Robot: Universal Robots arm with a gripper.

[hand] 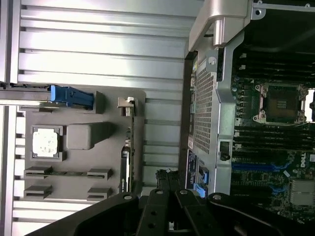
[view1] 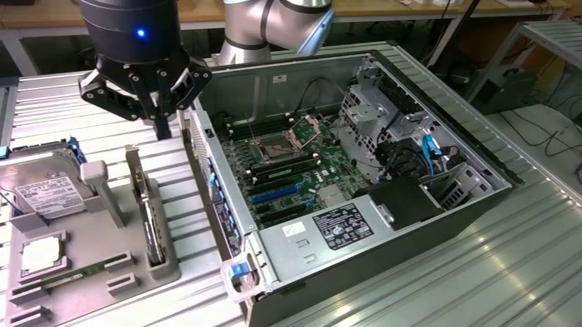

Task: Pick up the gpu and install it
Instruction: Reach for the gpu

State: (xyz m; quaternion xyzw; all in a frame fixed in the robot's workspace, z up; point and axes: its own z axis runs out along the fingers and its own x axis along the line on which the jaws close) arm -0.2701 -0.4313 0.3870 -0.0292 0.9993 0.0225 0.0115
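The gpu [view1: 147, 211] stands on its long edge in a slot of the grey holder [view1: 100, 238], a thin dark card with its silver bracket strip [view1: 133, 167] rising at the far end. My gripper [view1: 162, 128] hangs above the ribbed table just past that bracket end, between the holder and the open computer case [view1: 218, 204]. Its fingers are shut with nothing in them. In the wrist view the gpu [hand: 126, 160] appears edge-on, with the gripper [hand: 167, 183] just beyond it. The motherboard's blue card slots [view1: 277, 193] lie bare inside the case.
The holder also carries a silver hard drive [view1: 41, 187], a processor chip [view1: 41, 253] and a green memory stick [view1: 68, 276]. Cables and a drive cage [view1: 382, 116] crowd the case's far side. The case's rear wall [view1: 204, 170] stands close beside the gpu.
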